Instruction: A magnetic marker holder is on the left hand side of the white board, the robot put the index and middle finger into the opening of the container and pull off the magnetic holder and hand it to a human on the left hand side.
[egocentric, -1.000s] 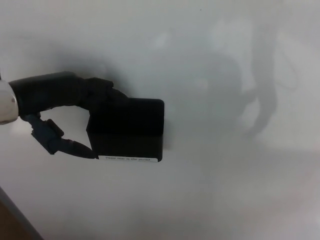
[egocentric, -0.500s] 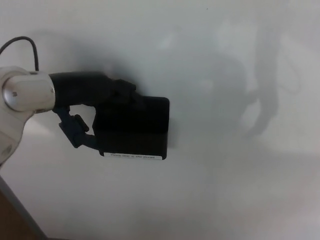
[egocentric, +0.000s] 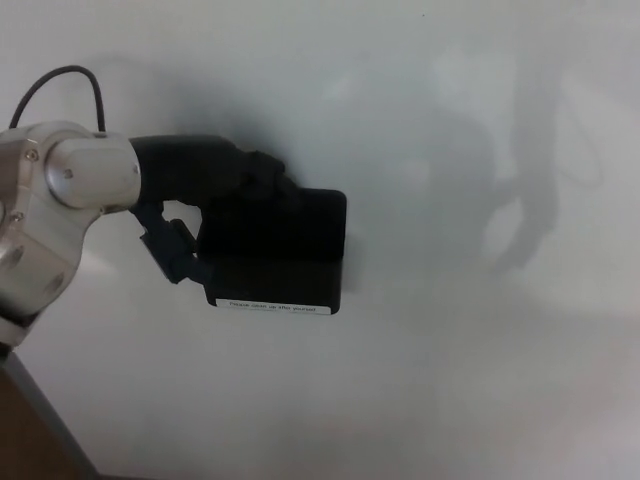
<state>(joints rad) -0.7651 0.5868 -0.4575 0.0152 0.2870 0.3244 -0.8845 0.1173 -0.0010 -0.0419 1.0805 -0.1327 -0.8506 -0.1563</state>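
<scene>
Gripping the black magnetic marker holder (egocentric: 275, 250) on the whiteboard (egocentric: 450, 380).
Left hand (egocentric: 200, 210) sits at its left edge, fingers hooked in, thumb underneath.

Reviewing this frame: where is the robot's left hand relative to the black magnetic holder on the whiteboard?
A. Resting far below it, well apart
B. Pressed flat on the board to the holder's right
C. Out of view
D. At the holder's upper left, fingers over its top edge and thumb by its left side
D: the left hand meets the black magnetic holder at its upper-left corner, thumb curling down along the left side.
</scene>
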